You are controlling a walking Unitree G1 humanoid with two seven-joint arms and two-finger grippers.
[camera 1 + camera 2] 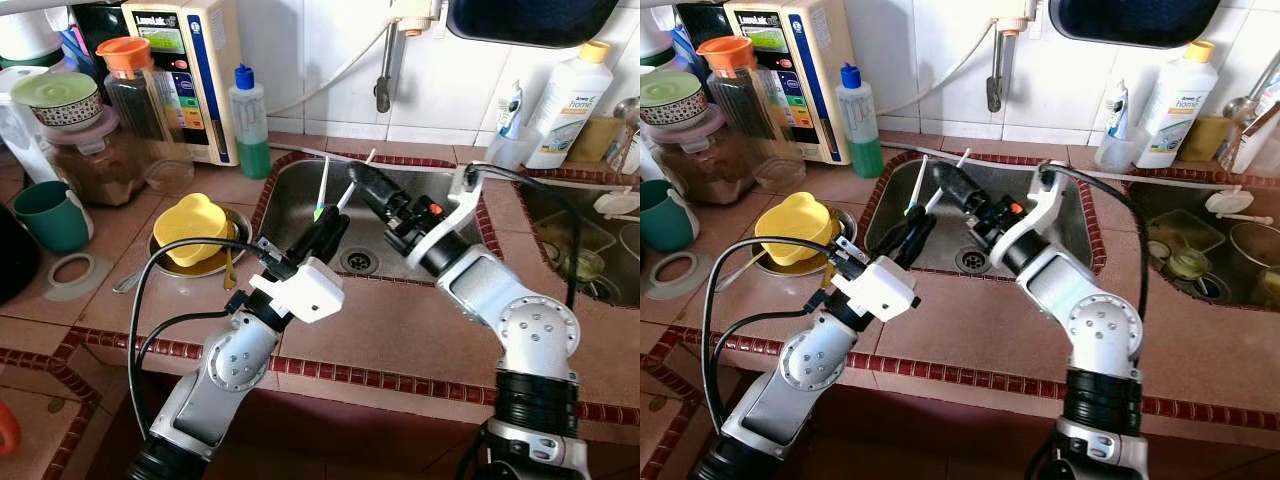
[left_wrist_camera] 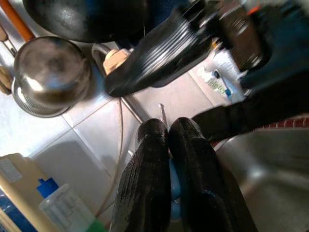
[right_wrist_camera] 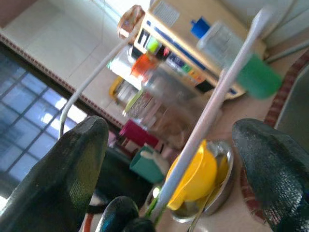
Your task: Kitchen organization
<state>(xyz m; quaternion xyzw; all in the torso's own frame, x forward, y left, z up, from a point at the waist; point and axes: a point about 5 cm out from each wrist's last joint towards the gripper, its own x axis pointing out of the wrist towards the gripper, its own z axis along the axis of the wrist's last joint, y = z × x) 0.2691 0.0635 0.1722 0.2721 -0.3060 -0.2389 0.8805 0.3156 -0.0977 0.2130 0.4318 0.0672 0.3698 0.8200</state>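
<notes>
Black left gripper (image 1: 330, 222) pinched a thin white-and-green stick (image 1: 322, 190) mid-frame; open right gripper (image 1: 357, 175) could knock it into the steel sink (image 1: 300, 185).

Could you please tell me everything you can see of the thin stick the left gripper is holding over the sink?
The stick is slim and pale, probably plastic, with a green part just above the left gripper, whose black fingers are shut on its lower end. It points up and slightly toward the wall, above the steel sink. The open right gripper sits close beside it, not touching.
</notes>
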